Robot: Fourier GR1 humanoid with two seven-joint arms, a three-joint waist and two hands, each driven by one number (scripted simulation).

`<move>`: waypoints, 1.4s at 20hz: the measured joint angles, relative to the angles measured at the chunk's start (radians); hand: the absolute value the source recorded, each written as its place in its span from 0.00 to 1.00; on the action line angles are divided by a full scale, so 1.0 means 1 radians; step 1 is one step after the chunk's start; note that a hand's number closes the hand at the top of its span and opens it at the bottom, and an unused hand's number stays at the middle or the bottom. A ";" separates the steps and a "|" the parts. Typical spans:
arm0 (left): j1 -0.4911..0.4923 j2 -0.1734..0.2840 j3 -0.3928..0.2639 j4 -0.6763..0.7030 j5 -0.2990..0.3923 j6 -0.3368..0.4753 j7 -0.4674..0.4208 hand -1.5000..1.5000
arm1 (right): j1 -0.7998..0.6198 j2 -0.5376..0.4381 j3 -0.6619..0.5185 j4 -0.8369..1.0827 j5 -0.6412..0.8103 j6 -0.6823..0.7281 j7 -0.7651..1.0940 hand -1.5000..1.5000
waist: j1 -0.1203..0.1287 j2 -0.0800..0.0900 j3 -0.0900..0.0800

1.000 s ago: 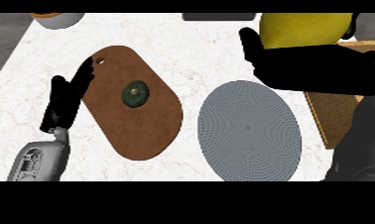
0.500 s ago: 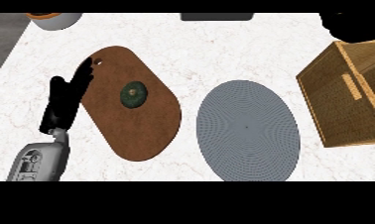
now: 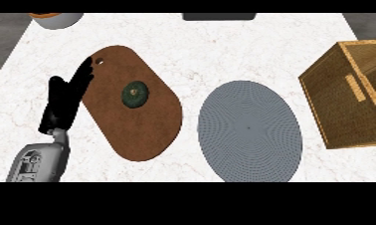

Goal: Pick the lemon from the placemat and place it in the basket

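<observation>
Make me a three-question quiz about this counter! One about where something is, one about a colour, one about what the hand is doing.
1. Where is the basket?
A. right edge
B. left edge
C. on the brown board

2. What colour is the round mat?
A. red
B. grey
C. yellow

3. The left hand is:
A. holding the basket
B. holding the round mat
C. open, holding nothing

Answers: 1 A, it stands at the counter's right. 2 B, it is plainly grey. 3 C, its fingers lie straight by the brown board.

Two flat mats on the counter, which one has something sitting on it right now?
The brown oblong mat, beside the left hand. A small dark green round object sits on it. The grey round mat nearer the basket carries nothing.
</observation>
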 measured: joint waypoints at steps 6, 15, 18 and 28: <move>0.000 0.007 0.007 0.011 0.004 -0.016 -0.018 0.50 | 0.099 -0.048 -0.063 0.067 -0.041 -0.042 -0.165 1.00 | 0.005 0.001 0.000; 0.013 0.000 0.004 -0.024 -0.003 -0.016 0.007 0.50 | 0.258 -0.043 -0.087 0.169 -0.030 -0.159 -0.345 1.00 | 0.008 0.001 0.000; -0.001 -0.015 0.002 0.015 -0.020 0.005 -0.012 0.50 | 0.282 0.002 -0.111 0.192 -0.057 -0.175 -0.331 0.00 | 0.005 0.002 0.000; -0.002 -0.012 0.005 0.023 -0.014 -0.014 -0.020 0.50 | 0.305 0.086 -0.200 0.309 -0.134 -0.348 -0.430 0.00 | 0.008 0.002 0.000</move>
